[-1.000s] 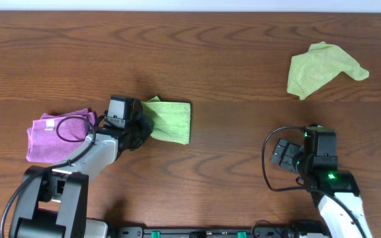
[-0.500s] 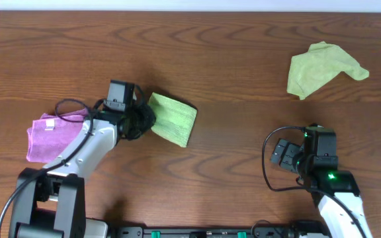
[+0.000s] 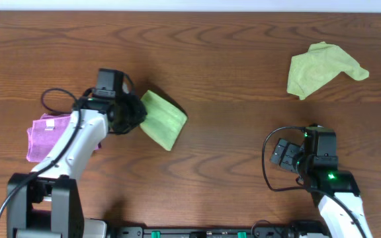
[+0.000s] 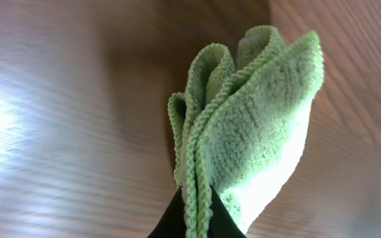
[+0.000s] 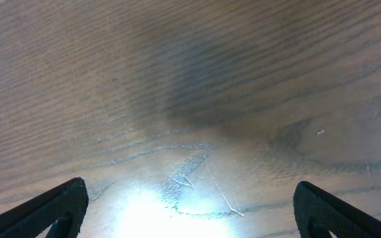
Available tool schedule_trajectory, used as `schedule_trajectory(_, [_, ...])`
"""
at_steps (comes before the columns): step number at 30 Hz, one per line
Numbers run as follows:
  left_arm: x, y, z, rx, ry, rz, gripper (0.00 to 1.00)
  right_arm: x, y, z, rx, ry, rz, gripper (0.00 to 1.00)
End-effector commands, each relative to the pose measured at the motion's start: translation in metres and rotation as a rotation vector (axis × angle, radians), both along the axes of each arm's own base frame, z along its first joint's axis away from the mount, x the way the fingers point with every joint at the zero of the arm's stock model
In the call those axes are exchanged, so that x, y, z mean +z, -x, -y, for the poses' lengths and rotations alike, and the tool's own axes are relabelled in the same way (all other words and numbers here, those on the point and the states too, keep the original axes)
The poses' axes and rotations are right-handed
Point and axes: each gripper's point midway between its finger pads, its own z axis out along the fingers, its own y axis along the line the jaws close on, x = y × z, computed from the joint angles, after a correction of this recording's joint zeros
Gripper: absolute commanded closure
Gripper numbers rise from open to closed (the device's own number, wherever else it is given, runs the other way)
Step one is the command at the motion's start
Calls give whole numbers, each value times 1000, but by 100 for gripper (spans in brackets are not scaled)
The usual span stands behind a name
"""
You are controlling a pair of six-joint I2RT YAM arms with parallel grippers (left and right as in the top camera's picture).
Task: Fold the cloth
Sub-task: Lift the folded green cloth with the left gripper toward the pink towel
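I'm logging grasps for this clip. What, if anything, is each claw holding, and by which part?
The left claw pinches the folded green cloth by its stacked layer edges at one end. The right claw is open and holds nothing.

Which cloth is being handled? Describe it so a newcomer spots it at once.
On the table's left half, follow the left arm to its fingers: they pinch a folded green cloth. The purple cloth beside it differs in colour, and the other green cloth lies crumpled far right, untouched.
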Motion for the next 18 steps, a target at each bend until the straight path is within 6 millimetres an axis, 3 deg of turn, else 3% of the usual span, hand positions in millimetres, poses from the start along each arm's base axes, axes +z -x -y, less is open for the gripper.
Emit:
schedule_trajectory(1, [22, -8, -19, 2, -25, 70, 94, 1, 1, 3, -16, 10, 5, 1])
schedule_trajectory(18, [75, 10, -87, 111, -79, 178, 94, 1, 1, 3, -16, 9, 5, 1])
